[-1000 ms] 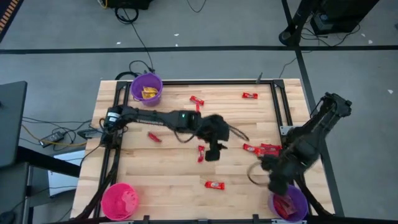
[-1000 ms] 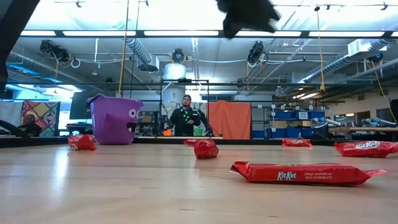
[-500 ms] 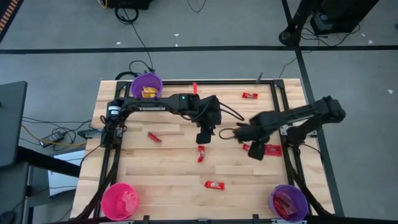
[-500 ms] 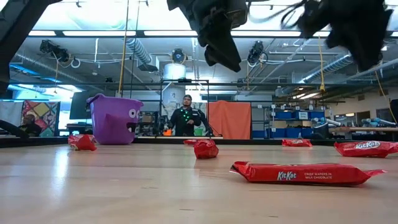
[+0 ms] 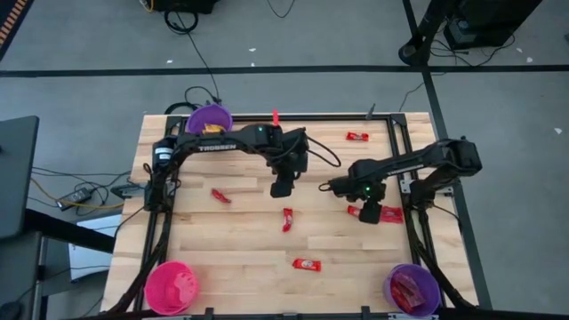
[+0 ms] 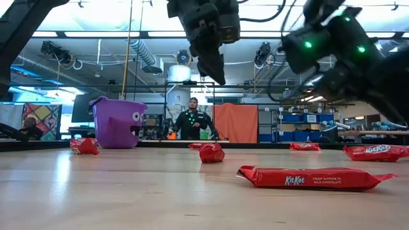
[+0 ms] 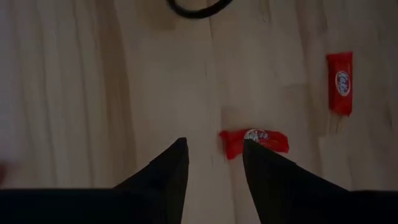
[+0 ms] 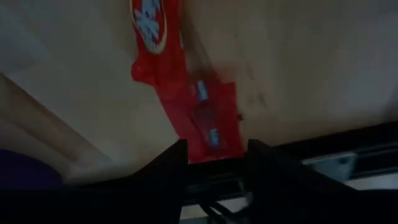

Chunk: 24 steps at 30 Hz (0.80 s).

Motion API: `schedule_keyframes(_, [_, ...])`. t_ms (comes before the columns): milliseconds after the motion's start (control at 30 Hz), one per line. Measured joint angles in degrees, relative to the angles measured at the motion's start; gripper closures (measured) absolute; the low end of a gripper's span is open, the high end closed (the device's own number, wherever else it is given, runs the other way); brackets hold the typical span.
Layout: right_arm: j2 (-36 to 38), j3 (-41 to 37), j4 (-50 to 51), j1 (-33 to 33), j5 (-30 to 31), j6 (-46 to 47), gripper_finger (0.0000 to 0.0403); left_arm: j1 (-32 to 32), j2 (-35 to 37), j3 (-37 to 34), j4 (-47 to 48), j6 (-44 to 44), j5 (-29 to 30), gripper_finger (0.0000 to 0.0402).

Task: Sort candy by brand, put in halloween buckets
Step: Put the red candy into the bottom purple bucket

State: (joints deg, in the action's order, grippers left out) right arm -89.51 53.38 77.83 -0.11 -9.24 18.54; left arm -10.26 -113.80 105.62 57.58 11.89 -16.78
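Red candy bars lie scattered on the wooden table [image 5: 249, 240], among them one [image 5: 287, 219] at the middle and one [image 5: 308, 264] nearer the front. My left gripper [image 5: 281, 188] hangs open above the table's middle; its wrist view shows a red bar [image 7: 255, 140] on the wood beyond its fingers. My right gripper [image 5: 367, 213] stands open over a pair of red bars [image 5: 388, 214] at the right, seen close in its wrist view [image 8: 208, 118]. A purple bucket [image 5: 209, 118] sits far left, a pink bucket [image 5: 172, 286] near left, and a second purple bucket [image 5: 412, 286] near right.
More red bars lie near the far edge [image 5: 357, 136] and at the left [image 5: 220, 196]. Black frame rails [image 5: 397, 151] run along the table's sides. In the low view a person [image 6: 192, 121] stands in the room far behind the table.
My right arm has swung from above the near-right purple bucket toward the far edge and the table's middle, sinking and turning until it stands over the pair of red bars. My left gripper has gone toward the far edge, away from the middle bar, and tipped further down.
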Motion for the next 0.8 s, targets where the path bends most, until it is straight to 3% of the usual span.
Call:
schedule_keyframes(500, [1.54,-15.80,-13.62,2.21,-2.23,2.86,0.0224,-0.44,0.00,0.00,2.28,-1.23,0.31,0.0246])
schedule_keyframes(667, [1.72,-18.25,-18.30,2.77,-2.57,3.16,0.0230,0.21,0.00,0.00,6.13,-5.22,7.24,0.0246])
schedule_keyframes(800, [1.67,-18.14,-18.00,2.77,-1.90,3.73,0.0268,1.02,0.00,0.00,8.27,-7.34,10.75,0.0246])
